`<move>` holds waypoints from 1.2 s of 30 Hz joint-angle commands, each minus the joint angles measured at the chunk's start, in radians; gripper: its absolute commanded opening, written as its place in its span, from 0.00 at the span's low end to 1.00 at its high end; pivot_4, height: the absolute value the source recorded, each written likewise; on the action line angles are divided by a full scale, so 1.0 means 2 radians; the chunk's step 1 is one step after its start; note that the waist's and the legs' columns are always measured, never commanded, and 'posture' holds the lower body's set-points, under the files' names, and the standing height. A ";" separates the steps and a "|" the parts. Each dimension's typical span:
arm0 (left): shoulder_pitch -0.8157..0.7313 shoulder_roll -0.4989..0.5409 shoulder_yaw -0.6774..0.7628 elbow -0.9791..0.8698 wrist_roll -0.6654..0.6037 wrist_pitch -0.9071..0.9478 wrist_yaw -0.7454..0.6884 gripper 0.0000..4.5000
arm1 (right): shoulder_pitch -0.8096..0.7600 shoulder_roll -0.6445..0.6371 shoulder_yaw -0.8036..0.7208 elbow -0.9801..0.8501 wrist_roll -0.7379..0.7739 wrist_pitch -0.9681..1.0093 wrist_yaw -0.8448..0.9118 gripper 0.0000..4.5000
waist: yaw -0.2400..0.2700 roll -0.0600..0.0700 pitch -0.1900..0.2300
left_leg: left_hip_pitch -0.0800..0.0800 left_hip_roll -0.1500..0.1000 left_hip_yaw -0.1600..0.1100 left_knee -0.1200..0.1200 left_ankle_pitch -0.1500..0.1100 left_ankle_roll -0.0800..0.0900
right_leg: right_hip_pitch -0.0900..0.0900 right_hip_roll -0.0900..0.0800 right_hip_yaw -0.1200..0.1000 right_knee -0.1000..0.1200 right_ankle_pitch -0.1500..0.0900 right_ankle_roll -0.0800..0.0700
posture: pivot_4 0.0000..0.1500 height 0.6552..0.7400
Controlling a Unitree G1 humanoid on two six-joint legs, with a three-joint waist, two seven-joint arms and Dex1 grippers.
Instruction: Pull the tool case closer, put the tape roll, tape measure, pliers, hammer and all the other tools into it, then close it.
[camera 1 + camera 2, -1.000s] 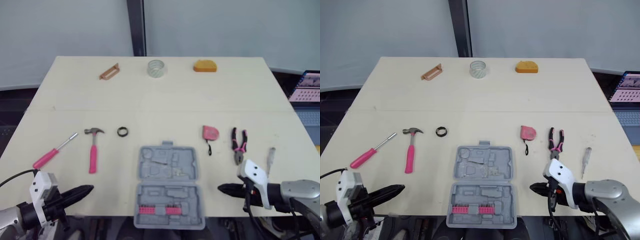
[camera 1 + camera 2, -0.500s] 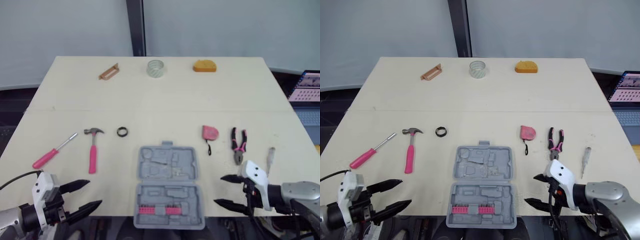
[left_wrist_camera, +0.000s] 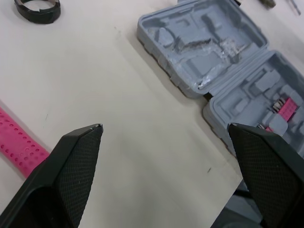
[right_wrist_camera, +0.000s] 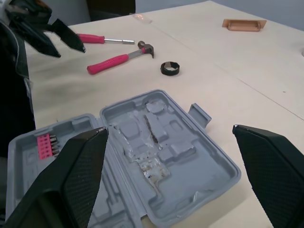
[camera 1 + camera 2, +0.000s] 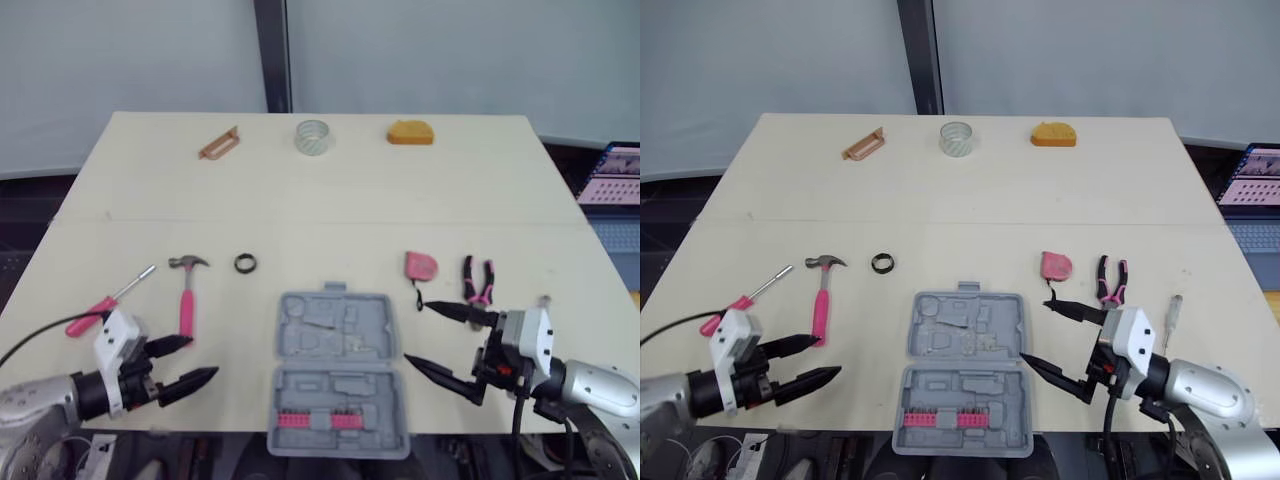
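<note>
Flanking the open tool case (image 5: 335,345) at lower centre, the left gripper (image 5: 201,357) and right gripper (image 5: 415,331) both have fingers spread wide.

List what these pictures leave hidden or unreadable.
Jaws of the pliers: behind the open right gripper, eye views.
Handle of the pink screwdriver: partly behind the left gripper, eye views.
Head of the hammer: cut off by left wrist view's edge.
Type of the slim tool beside the pliers: too small, eye views.
</note>
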 commanded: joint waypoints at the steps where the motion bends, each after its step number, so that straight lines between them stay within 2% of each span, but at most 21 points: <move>1: -0.083 0.061 -0.032 0.005 0.017 0.054 0.028 1.00 | -0.004 -0.003 0.006 0.004 -0.007 -0.012 -0.005 0.99 | 0.000 0.000 0.000 | 0.000 0.000 0.000 0.000 0.000 0.000 | 0.000 0.000 0.000 0.000 0.000 0.000 | 1.00 1.00; 4: -0.196 0.115 -0.114 0.031 0.043 0.102 0.035 1.00 | -0.011 -0.005 0.017 0.012 -0.021 -0.012 -0.012 0.99 | -0.001 0.000 0.000 | 0.000 0.000 0.000 0.000 0.000 0.000 | 0.000 0.000 0.001 0.002 0.000 0.000 | 1.00 1.00; 7: -0.310 0.156 -0.234 0.051 0.096 0.132 0.019 1.00 | -0.017 -0.009 0.023 0.015 -0.028 -0.006 -0.019 0.99 | -0.001 0.000 0.000 | 0.000 0.000 0.001 0.000 0.000 0.000 | -0.001 0.000 0.001 0.003 0.000 0.000 | 1.00 1.00; 9: -0.366 0.156 -0.283 0.068 0.109 0.129 -0.012 1.00 | -0.020 -0.011 0.026 0.016 -0.030 -0.003 -0.021 0.99 | -0.005 0.000 0.000 | 0.000 0.000 0.002 -0.001 0.000 0.000 | -0.001 0.000 0.001 0.003 0.000 0.000 | 1.00 1.00; 12: -0.471 0.131 -0.375 0.118 0.157 0.138 -0.038 1.00 | -0.023 -0.017 0.027 0.016 -0.033 0.002 -0.025 0.99 | -0.006 0.000 0.001 | 0.000 0.000 0.002 -0.001 0.000 0.000 | -0.002 0.000 0.002 0.003 0.000 0.000 | 1.00 1.00; 14: -0.510 0.120 -0.415 0.141 0.178 0.137 -0.059 1.00 | -0.024 -0.020 0.028 0.016 -0.034 0.004 -0.028 0.99 | -0.005 0.000 0.001 | 0.000 0.000 0.002 0.000 0.000 0.000 | -0.002 0.000 0.002 0.004 0.000 0.000 | 1.00 1.00; 17: -0.560 0.094 -0.488 0.202 0.249 0.089 -0.083 1.00 | -0.024 -0.031 0.031 0.013 -0.040 0.018 -0.032 0.99 | -0.006 0.000 0.001 | 0.000 0.000 0.002 0.000 0.000 0.000 | -0.002 0.001 0.002 0.003 0.000 0.000 | 1.00 1.00; 24: -0.613 0.023 -0.545 0.297 0.327 0.037 -0.113 1.00 | -0.027 -0.043 0.033 0.012 -0.042 0.034 -0.035 0.99 | -0.002 -0.001 0.001 | -0.001 0.000 0.002 0.000 0.000 0.000 | -0.002 0.001 0.002 0.004 0.000 0.000 | 1.00 1.00; 30: -0.633 -0.032 -0.547 0.373 0.374 -0.010 -0.115 1.00 | -0.025 -0.048 0.030 0.011 -0.041 0.038 -0.035 0.99 | -0.001 -0.001 0.002 | -0.001 0.000 0.002 0.001 0.000 0.000 | -0.002 0.001 0.001 0.004 0.000 0.000 | 1.00 1.00; 36: -0.641 -0.062 -0.540 0.433 0.410 -0.055 -0.115 1.00 | -0.019 -0.050 0.026 0.004 -0.040 0.044 -0.040 0.99 | -0.001 -0.002 0.002 | -0.001 0.000 0.002 0.001 0.000 0.000 | -0.002 0.001 0.001 0.004 0.000 0.000 | 1.00 1.00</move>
